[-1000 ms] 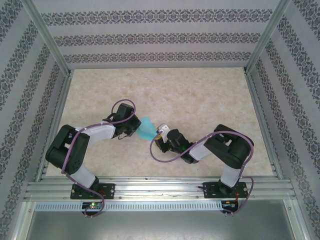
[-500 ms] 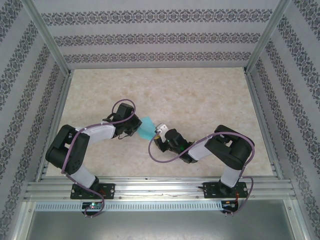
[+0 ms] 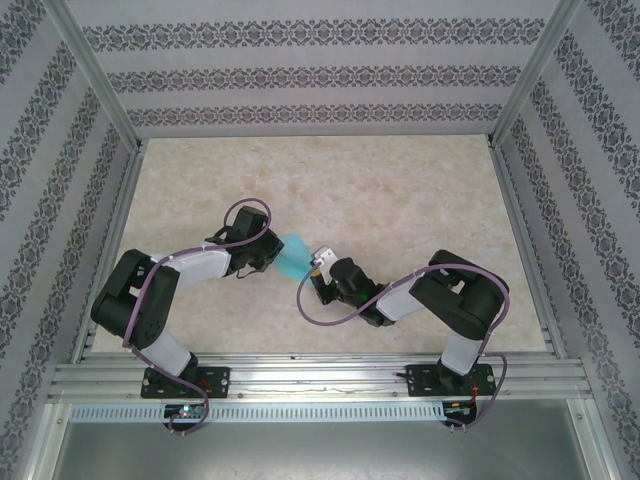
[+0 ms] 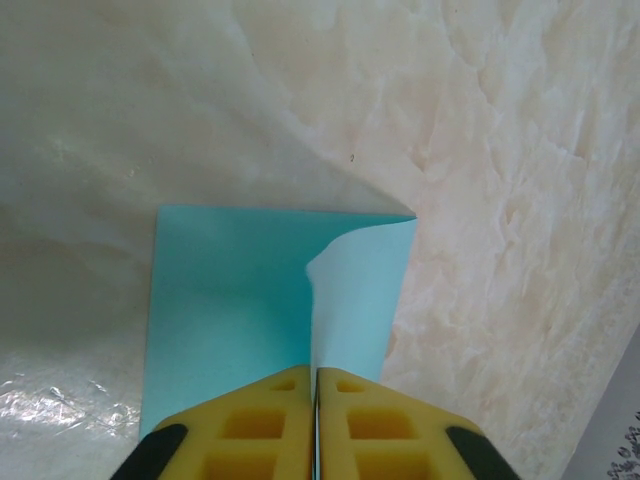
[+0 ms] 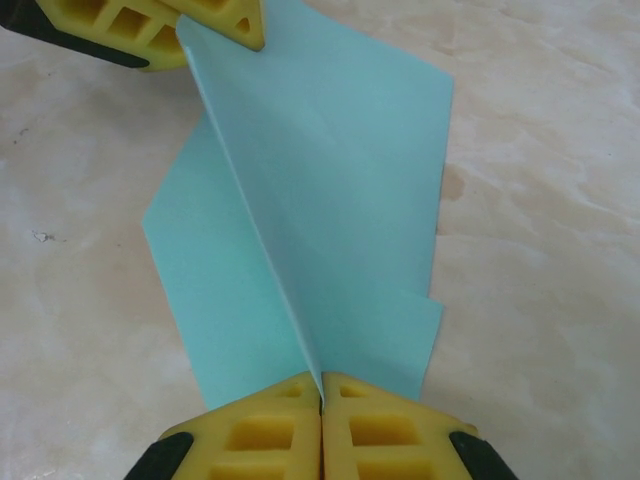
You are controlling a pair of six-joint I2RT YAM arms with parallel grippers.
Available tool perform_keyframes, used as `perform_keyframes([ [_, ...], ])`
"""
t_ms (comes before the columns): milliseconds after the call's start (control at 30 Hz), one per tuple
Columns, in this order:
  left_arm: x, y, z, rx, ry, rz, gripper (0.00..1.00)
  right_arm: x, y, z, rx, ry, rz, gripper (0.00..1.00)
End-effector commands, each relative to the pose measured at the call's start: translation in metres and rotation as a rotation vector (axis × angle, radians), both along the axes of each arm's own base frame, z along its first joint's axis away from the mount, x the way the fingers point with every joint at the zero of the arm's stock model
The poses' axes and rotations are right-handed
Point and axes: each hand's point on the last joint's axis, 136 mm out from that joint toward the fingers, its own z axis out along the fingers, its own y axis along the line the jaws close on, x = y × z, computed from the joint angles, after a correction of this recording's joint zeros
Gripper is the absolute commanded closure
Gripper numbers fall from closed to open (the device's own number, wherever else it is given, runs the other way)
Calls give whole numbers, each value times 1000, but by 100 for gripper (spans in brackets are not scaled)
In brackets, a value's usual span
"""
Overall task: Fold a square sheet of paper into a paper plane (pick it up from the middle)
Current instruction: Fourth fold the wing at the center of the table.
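Firmly pinched at both ends: folded blue paper between the two grippers

Roughly midway across the near part of the table (image 3: 400, 190), the square sheet of paper (image 3: 293, 254) sits between the two arms as a small, angular turquoise shape with layered folds. The left gripper (image 3: 273, 251) has its yellow jaws pressed together on the paper's left end. The right gripper (image 5: 321, 385) has its jaws clamped tight on the right end, directly on a sharp crease.

That crease runs the length of the paper from one gripper to the other. It stands up as a ridge, with panels sloping away on both sides. The long axis lies left to right, with the right end slightly nearer. Whether the lower edges touch the tabletop I cannot tell.

Marbled beige surface surrounds the paper. A purple cable (image 3: 312, 312) loops just near of the right gripper, apart from the sheet. Aluminium rails (image 3: 320, 372) carry the arm bases at the near edge. Walls (image 3: 320, 70) with bands of dark ornamental print close the left, right and far sides.
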Motion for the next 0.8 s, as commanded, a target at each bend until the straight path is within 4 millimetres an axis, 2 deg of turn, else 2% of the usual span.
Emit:
perform_keyframes([
  [0, 6, 12, 12, 13, -42, 47, 82, -3, 3, 3, 40, 14, -7, 94],
  [33, 5, 13, 13, 20, -41, 50, 75, -3, 3, 1, 45, 24, -19, 94],
  [167, 1, 20, 18, 39, -53, 64, 68, -5, 4, -6, 79, 66, -41, 94],
  [400, -8, 36, 37, 93, -115, 82, 67, -6, 3, -14, 105, 101, -70, 94],
  [700, -5, 49, 57, 155, -195, 101, 68, -10, 9, -14, 174, 174, -74, 94],
  [767, -5, 50, 58, 153, -196, 111, 68, -7, 4, -14, 173, 169, -104, 94],
])
